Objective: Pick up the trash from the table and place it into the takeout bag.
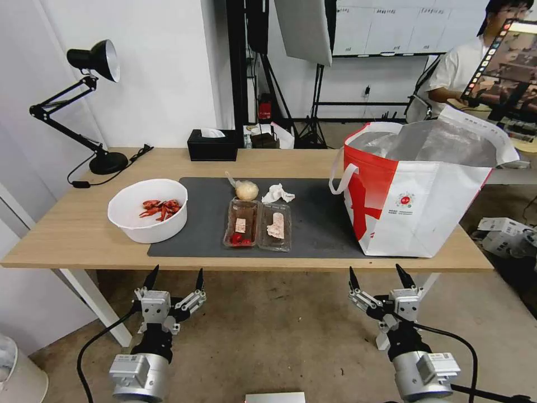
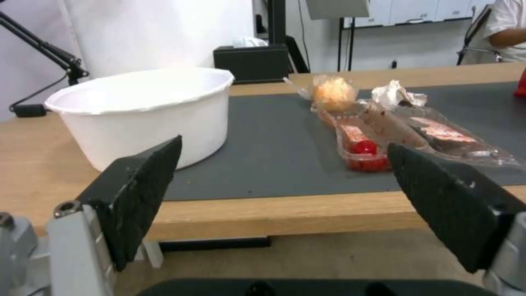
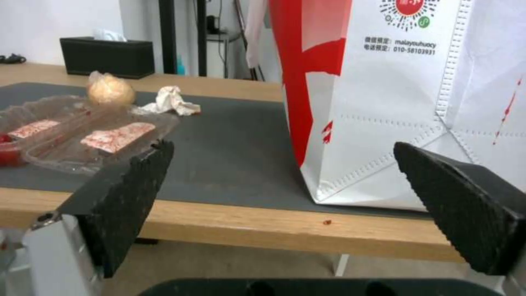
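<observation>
Both grippers, left (image 1: 174, 276) and right (image 1: 379, 276), are held below the near table (image 1: 67, 235) edge at 7 and 5 o'clock, fingers spread, nothing gripped. At 3 o'clock the takeout bag (image 1: 425, 207) is stood on the grey mat (image 1: 319, 218). At 9 o'clock is the white bowl (image 1: 149, 210); centrally, two clear trays (image 1: 258, 225), then wrapped ball (image 1: 246, 190) and tissue (image 1: 277, 193) toward 12.

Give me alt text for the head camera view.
Both open grippers, left gripper and right gripper, hover below the table edge. On it: white bowl, two trays, wrapped ball, tissue, takeout bag.
</observation>
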`<state>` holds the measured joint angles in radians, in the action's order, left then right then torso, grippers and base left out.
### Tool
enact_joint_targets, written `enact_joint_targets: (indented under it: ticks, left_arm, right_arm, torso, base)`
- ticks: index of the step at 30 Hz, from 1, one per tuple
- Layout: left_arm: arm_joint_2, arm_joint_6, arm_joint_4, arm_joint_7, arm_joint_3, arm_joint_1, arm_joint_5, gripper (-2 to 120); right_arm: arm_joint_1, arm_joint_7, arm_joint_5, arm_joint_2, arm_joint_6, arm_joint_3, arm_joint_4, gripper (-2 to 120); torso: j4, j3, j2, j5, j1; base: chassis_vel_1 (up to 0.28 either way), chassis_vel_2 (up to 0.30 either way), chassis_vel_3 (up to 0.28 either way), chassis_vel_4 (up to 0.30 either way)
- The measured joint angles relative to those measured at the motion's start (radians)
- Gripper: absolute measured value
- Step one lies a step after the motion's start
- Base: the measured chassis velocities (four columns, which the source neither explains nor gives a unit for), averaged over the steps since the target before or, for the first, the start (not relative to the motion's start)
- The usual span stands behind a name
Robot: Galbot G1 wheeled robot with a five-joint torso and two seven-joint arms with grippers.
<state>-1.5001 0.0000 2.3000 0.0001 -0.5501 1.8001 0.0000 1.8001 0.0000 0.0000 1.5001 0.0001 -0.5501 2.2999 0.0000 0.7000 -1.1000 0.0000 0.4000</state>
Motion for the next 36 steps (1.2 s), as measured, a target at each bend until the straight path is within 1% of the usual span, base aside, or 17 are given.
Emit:
enact_joint_targets:
  ticks: [14,18,19,20,21,22,23,24,25,26,27,29,32,36]
  left_arm:
    - [0.000,0.000,0.000,0.000,0.000,0.000,0.000,100]
    - [-0.001,0.009,0.006,-0.005,-0.004,0.000,-0.011,100]
    - [-0.004,0.022,0.017,-0.012,-0.011,0.001,-0.024,100]
    - [-0.017,0.085,0.076,-0.050,-0.045,0.005,-0.087,100]
    - [-0.026,0.128,0.114,-0.076,-0.068,0.008,-0.130,100]
    - [-0.026,0.128,0.114,-0.076,-0.068,0.008,-0.130,100]
    - [-0.037,0.178,0.159,-0.106,-0.095,0.011,-0.179,100]
    - [-0.042,0.199,0.180,-0.117,-0.106,0.012,-0.204,100]
    - [-0.048,0.200,0.192,-0.118,-0.106,0.014,-0.217,100]
    - [-0.048,0.200,0.192,-0.118,-0.106,0.014,-0.217,100]
    - [-0.051,0.199,0.200,-0.118,-0.106,0.016,-0.224,100]
    - [-0.052,0.194,0.197,-0.114,-0.104,0.021,-0.223,100]
    - [-0.052,0.187,0.183,-0.109,-0.095,0.026,-0.214,100]
    - [-0.054,0.179,0.159,-0.102,-0.076,0.024,-0.196,100]
  right_arm:
    - [0.000,0.000,0.000,0.000,0.000,0.000,0.000,100]
    - [-0.003,0.003,0.022,-0.023,-0.018,-0.001,0.003,100]
    - [-0.006,0.006,0.038,-0.041,-0.033,-0.003,0.009,100]
    - [-0.017,0.017,0.092,-0.096,-0.080,-0.007,0.027,100]
    - [-0.023,0.023,0.125,-0.130,-0.109,-0.011,0.037,100]
    - [-0.023,0.023,0.125,-0.130,-0.109,-0.011,0.037,100]
    - [-0.032,0.031,0.173,-0.179,-0.151,-0.015,0.052,100]
    - [-0.040,0.039,0.214,-0.221,-0.187,-0.019,0.065,100]
    - [-0.047,0.046,0.248,-0.256,-0.217,-0.022,0.076,100]
    - [-0.047,0.046,0.248,-0.256,-0.217,-0.022,0.076,100]
    - [-0.054,0.053,0.290,-0.299,-0.253,-0.026,0.089,100]
    - [-0.072,0.061,0.355,-0.367,-0.311,-0.029,0.103,100]
    - [-0.085,0.058,0.381,-0.388,-0.328,-0.018,0.088,100]
    - [-0.089,0.040,0.385,-0.383,-0.314,-0.008,0.063,100]
  torso:
    - [0.0000,0.000,0.000,0.0000,0.000]
    - [-0.0003,0.000,0.000,0.0000,0.000]
    - [-0.0003,0.000,0.000,-0.0004,0.000]
    - [-0.0001,0.000,0.000,0.0002,0.000]
    - [0.0001,0.000,0.000,0.0002,0.000]
    - [0.0001,0.000,0.000,0.0002,0.000]
    - [0.0001,0.000,0.000,0.0005,0.000]
    - [0.0001,0.000,0.000,0.0007,0.000]
    - [0.0001,0.000,0.000,-0.0003,0.000]
    - [0.0001,0.000,0.000,-0.0003,0.000]
    - [0.0000,0.000,0.000,0.0004,0.000]
    - [0.0001,0.000,0.000,-0.0003,0.000]
    - [0.0002,0.000,0.000,0.0003,0.000]
    - [-0.0001,0.000,0.000,0.0001,0.000]
  base:
    - [0.000,0.000,0.000,0.000]
    - [0.000,0.000,0.000,0.000]
    - [0.000,0.000,0.000,0.000]
    - [0.000,0.000,0.000,0.000]
    - [0.000,0.000,0.000,0.000]
    - [0.000,0.000,0.000,0.000]
    - [0.000,0.000,0.000,0.000]
    - [0.000,0.000,0.000,0.000]
    - [0.000,0.000,0.000,0.000]
    - [0.000,0.000,0.000,0.000]
    - [0.000,0.000,0.000,0.000]
    - [0.000,0.000,0.000,0.000]
    - [0.000,0.000,0.000,0.000]
    - [0.000,0.000,0.000,0.000]
